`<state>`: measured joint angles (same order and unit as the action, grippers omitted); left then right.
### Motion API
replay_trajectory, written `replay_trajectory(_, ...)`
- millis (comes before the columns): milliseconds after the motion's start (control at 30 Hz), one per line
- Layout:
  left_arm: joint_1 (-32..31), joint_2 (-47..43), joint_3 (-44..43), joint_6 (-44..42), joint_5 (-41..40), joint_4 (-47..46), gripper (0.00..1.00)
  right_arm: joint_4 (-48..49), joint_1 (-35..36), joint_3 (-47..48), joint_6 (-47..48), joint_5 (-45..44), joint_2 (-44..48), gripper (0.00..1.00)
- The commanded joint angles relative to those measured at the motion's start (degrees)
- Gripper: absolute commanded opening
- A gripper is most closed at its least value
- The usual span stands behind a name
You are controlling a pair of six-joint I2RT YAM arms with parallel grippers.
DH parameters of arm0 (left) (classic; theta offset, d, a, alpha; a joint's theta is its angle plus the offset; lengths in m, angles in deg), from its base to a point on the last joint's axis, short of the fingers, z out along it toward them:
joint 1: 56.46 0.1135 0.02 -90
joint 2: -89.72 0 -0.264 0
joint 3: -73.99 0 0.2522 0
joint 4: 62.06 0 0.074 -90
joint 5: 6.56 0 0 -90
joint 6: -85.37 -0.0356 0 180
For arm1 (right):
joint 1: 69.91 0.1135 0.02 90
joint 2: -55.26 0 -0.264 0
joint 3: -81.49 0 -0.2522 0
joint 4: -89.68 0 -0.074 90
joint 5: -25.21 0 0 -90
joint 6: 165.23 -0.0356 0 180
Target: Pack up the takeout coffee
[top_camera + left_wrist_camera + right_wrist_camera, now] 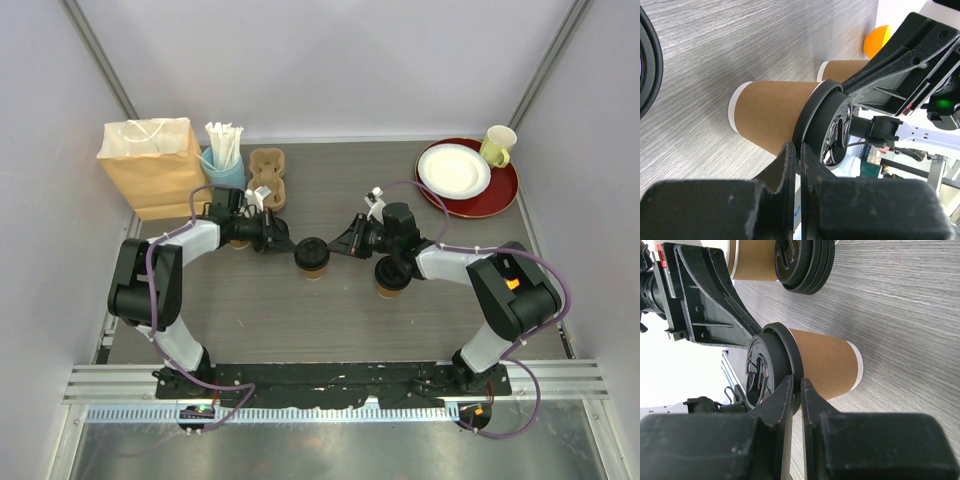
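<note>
One takeout coffee (312,255), a brown paper cup (770,115) (822,365) with a black lid (767,370), stands upright mid-table between both arms. My left gripper (288,246) (800,146) reaches it from the left. Its jaws are shut on the lid's rim. My right gripper (338,246) (796,381) meets it from the right, its jaws likewise pinched on the opposite side of the rim. The second takeout coffee (390,277) (845,67) stands just right of the first, partly under the right arm.
A kraft paper bag (150,165) stands back left, with a blue cup of straws (225,165) and a cardboard cup carrier (268,178) beside it. Back right are a red plate (500,195) and a yellow mug (498,145). A brown cup beside a stack of black lids (805,265) sits under the left arm.
</note>
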<state>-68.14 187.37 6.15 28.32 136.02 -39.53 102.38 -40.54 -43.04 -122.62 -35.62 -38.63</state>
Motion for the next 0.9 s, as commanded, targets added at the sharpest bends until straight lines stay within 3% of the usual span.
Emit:
replay_trajectory(0,-1.59,5.01,3.28,-2.8,-11.44,5.29,0.0,-8.43,0.87,-2.69,2.66,-3.41,-2.62,0.01)
replay_trajectory(500,-1.59,5.63,2.49,-3.51,-12.06,6.52,0.0,-10.64,0.96,-2.34,4.06,-4.47,-1.66,0.01)
replay_trajectory(733,-1.5,-0.34,0.47,-5.88,-12.32,7.48,0.0,-20.55,1.13,4.16,10.47,-7.37,2.83,0.21)
replay_trajectory(867,-1.5,-2.63,-0.05,-5.62,-11.18,7.66,0.0,-23.11,1.13,7.15,11.89,-7.9,3.01,0.22)
